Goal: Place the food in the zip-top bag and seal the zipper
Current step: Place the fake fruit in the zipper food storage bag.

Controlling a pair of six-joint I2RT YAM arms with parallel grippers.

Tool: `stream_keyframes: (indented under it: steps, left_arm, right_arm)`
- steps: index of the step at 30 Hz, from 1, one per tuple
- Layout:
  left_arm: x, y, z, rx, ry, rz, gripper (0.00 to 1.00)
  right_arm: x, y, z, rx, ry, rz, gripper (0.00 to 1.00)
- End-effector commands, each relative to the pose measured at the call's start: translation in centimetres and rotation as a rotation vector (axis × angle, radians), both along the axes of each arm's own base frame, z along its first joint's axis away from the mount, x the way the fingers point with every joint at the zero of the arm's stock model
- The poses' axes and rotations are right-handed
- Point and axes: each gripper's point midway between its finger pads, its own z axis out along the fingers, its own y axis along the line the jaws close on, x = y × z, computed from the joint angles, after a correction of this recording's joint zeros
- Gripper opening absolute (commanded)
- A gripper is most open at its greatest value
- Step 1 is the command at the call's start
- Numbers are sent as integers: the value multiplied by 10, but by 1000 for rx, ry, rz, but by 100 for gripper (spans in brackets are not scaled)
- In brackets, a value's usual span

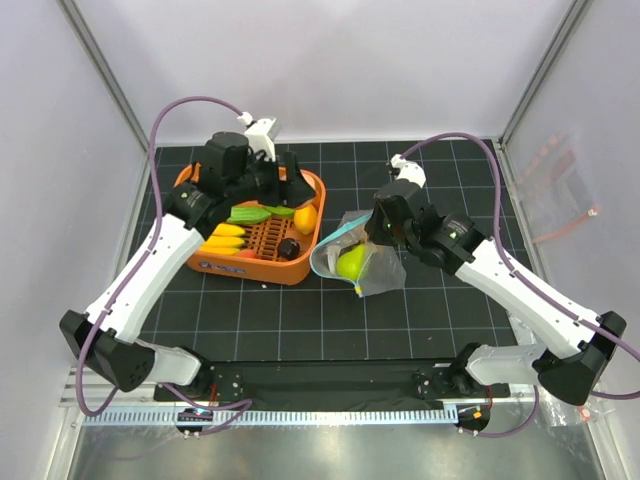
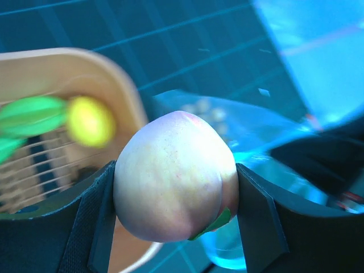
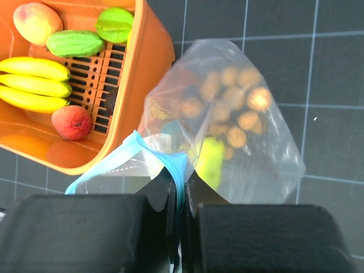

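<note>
While pinching the zipper (image 3: 129,152) in the tightly closed right end effector (image 3: 181,196), holds the bag (image 3: 267,153) mouth up beside the basket (image 3: 149,68) on the counter (image 3: 335,74). Shows brown balls (image 3: 233,108) and a yellow-green piece (image 3: 210,162) inside the bag. Grips a peach (image 2: 170,165) in the left end effector (image 2: 176,196), pressed from both sides, over the basket rim. Leaves bananas (image 3: 34,85) and green pieces (image 3: 74,42) in the basket.

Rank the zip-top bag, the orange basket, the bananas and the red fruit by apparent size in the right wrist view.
1. zip-top bag and orange basket: too alike to rank, since the basket is cut off by the frame
2. bananas
3. red fruit
</note>
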Motion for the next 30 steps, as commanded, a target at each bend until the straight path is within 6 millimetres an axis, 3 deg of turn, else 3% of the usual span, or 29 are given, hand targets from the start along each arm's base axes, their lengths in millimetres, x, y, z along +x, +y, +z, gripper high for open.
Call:
stream_keyframes:
  steps: [1,5,12,16,21,24,30]
  left_arm:
    - [-39,-47,21,-170,21,-267,27]
    - [-75,-82,11,-199,72,-427,22]
    - [-95,-108,-16,-305,151,-492,20]
    - [-116,-130,-45,-273,203,-536,18]
    - [-109,-143,-90,-205,247,-462,18]
    - [-114,-151,-93,-207,229,-475,18]
    - [-131,-160,-75,-231,180,-513,17]
  right_arm:
    - [0,6,14,102,12,-37,1]
    - [-2,2,8,119,42,-67,1]
    - [-6,-8,9,167,48,-114,1]
    - [-9,-10,11,200,50,-123,1]
    - [-11,-14,5,236,65,-157,1]
    - [-13,-19,-2,235,74,-174,1]
    - [-14,-27,-15,233,94,-203,1]
